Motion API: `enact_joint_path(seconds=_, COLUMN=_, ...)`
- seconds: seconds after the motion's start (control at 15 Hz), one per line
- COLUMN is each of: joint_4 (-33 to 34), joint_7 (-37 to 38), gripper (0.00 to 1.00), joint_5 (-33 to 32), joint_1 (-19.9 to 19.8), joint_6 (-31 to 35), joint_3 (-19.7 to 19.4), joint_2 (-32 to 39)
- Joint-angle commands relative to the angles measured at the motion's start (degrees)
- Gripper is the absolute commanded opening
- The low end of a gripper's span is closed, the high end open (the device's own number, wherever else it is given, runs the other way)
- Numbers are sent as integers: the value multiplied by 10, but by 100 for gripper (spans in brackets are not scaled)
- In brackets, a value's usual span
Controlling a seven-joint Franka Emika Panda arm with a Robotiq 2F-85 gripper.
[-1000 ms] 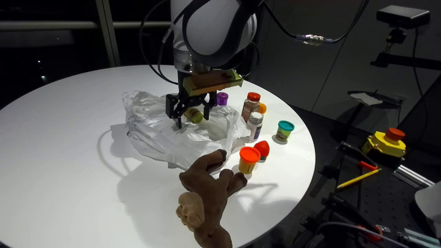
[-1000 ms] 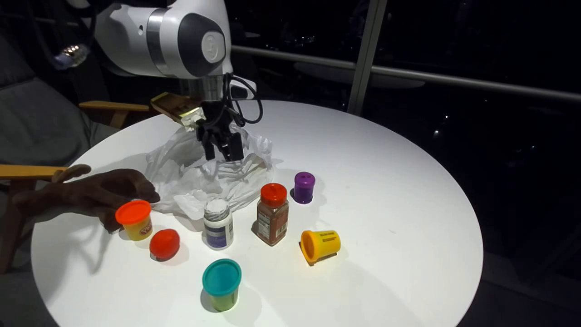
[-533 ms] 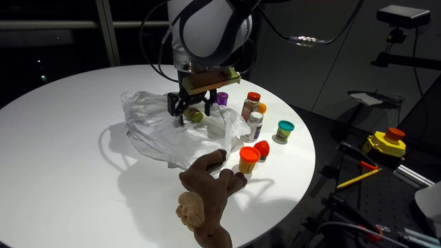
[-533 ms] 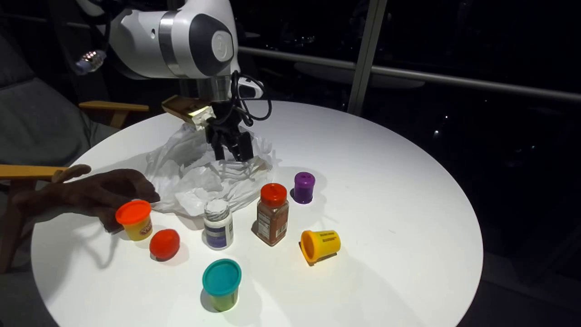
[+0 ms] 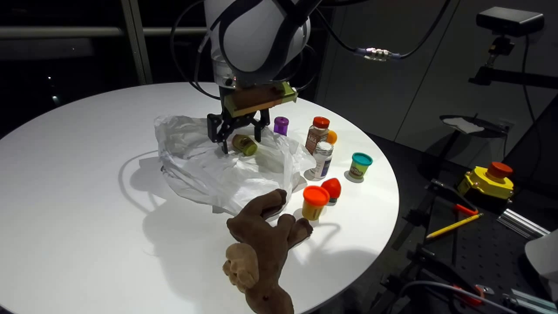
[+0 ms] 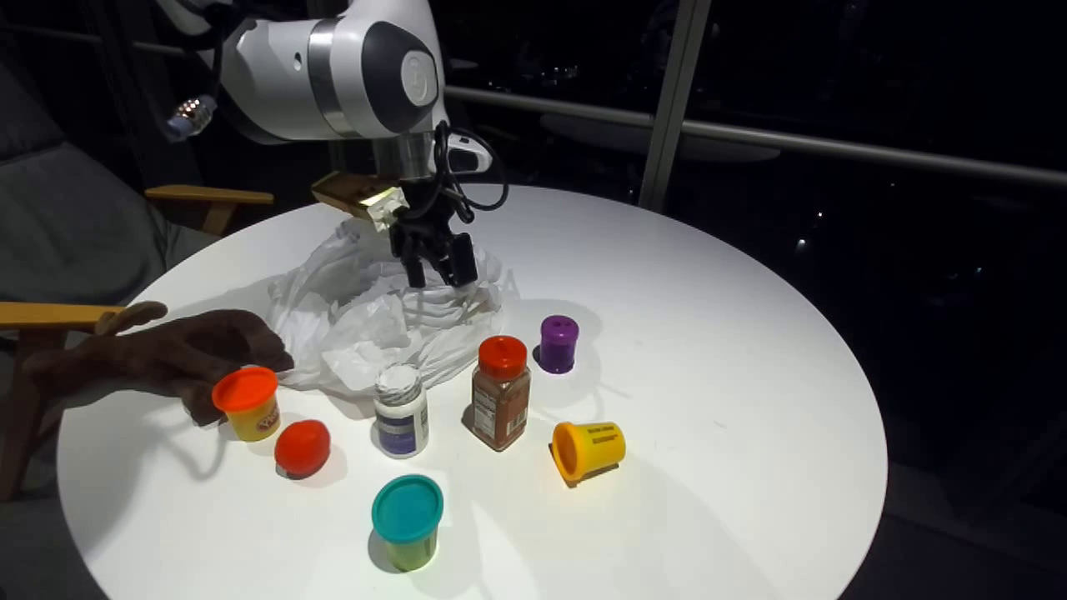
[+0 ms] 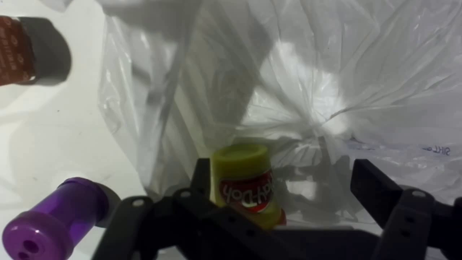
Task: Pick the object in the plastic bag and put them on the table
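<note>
The crumpled whitish plastic bag (image 5: 213, 179) lies spread on the round white table (image 5: 87, 209). Inside it a yellow Play-Doh jar (image 5: 246, 146) rests on its side, its lid facing down the wrist view. My gripper (image 7: 281, 165) hangs open over the bag. In the wrist view the jar appears between the fingers, close beside the left one; whether they touch I cannot tell. Nothing is gripped. Outside the bag lie a brown plush moose (image 5: 261, 240), an orange-lidded jar (image 6: 247, 408), a red toy (image 6: 303, 448) and a teal-lidded cup (image 6: 407, 521).
Beside the bag stand a white bottle (image 6: 401, 421), a red-capped spice jar (image 6: 501, 400) and a purple container (image 6: 558, 343). An orange-yellow cup (image 6: 592, 448) lies tipped over nearer the table's edge. Loose bag folds rise around the gripper.
My gripper has shifted sideways over the bag, leftward in one exterior picture and rightward in another. It stays open. More of the yellow jar shows now.
</note>
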Motion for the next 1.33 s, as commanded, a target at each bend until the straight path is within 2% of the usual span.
enact_joint_path(seconds=0.0, joint_4=44, joint_7=18, gripper=100, joint_5=-14, joint_1=9, joint_6=-24, joint_3=-11, joint_2=22)
enact_joint_path(seconds=0.4, joint_4=74, joint_7=28, gripper=100, joint_5=-26, joint_1=12, joint_6=-41, joint_3=-19, joint_2=39)
enact_joint_path(seconds=0.47, joint_4=78, joint_7=31, gripper=93, joint_5=-29, joint_1=12, joint_6=-46, joint_3=-19, joint_2=42)
enact_joint_path(seconds=0.53, joint_4=82, joint_7=31, gripper=74, joint_5=-31, joint_1=12, joint_6=-49, joint_3=-19, joint_2=44)
enact_joint_path(seconds=0.8, joint_4=90, joint_7=32, gripper=38, joint_5=-34, joint_1=10, joint_6=-55, joint_3=-17, joint_2=48)
enact_joint_path(seconds=1.0, joint_4=93, joint_7=34, gripper=15, joint_5=-37, joint_1=11, joint_6=-59, joint_3=-18, joint_2=47)
enact_joint_path(seconds=1.27, joint_4=66, joint_7=30, gripper=12, joint_5=-26, joint_1=11, joint_6=-56, joint_3=-4, joint_2=23)
